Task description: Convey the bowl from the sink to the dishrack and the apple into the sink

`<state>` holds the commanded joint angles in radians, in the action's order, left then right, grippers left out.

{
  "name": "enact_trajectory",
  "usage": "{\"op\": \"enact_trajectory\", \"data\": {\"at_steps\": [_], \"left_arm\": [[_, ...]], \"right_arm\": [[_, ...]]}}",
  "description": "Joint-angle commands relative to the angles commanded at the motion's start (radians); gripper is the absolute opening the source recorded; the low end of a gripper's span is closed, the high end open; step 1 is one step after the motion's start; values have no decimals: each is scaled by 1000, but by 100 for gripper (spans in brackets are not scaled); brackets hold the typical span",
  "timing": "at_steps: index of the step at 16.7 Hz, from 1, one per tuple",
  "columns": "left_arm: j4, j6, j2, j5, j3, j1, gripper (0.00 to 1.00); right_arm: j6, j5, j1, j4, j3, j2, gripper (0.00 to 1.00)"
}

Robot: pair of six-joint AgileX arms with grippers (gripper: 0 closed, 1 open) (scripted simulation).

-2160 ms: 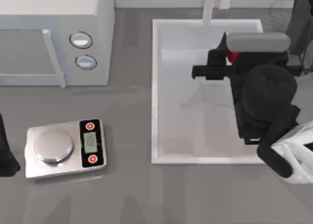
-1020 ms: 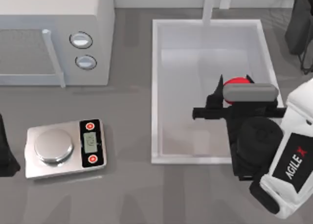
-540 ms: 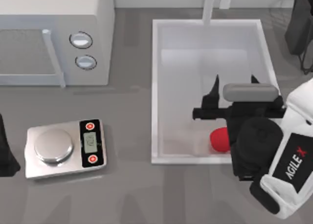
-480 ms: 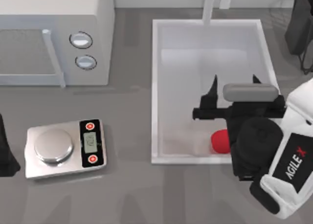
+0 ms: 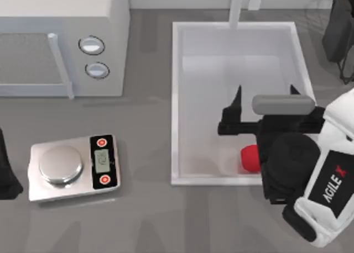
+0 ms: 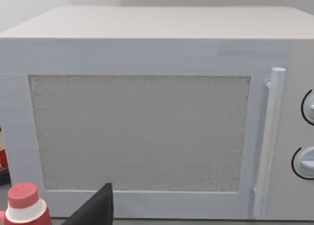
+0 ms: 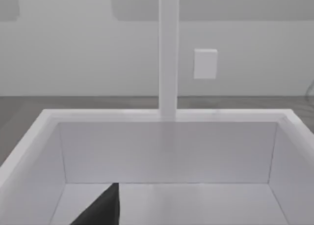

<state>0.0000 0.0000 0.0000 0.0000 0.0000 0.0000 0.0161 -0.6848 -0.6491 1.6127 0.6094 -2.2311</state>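
Right gripper (image 5: 266, 91) wide apart above the sink (image 5: 176, 98), apple (image 5: 249, 158) loose inside

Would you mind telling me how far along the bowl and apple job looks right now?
The apple already lies in the sink, near its front wall. The right tool hangs open above the basin, holding nothing. The left arm sits parked at the table's left edge. I cannot see the bowl to confirm its move.

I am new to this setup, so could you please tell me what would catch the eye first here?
The small bright red apple lying near the middle of the front wall of the large white rectangular sink stands out most. Above the sink is the right gripper, its black fingers spread open. At the table's left sit a white boxy microwave and a silver weighing scale.
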Motion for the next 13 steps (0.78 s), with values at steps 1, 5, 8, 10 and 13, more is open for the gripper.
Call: {"op": "enact_trajectory", "data": {"at_steps": [1,5,8,10,13], "left_arm": [[0,0,0,0,0,0,100],[0,0,0,0,0,0,100],[0,0,0,0,0,0,100],[0,0,0,0,0,0,100],[0,0,0,0,0,0,100]], "right_arm": [[0,0,0,0,0,0,100],[1,65,82,-102,-68,93,100],[2,156,200,-287,-167,272,100],[1,225,288,-451,-242,443,100],[0,329,414,-721,-351,770,100]]}}
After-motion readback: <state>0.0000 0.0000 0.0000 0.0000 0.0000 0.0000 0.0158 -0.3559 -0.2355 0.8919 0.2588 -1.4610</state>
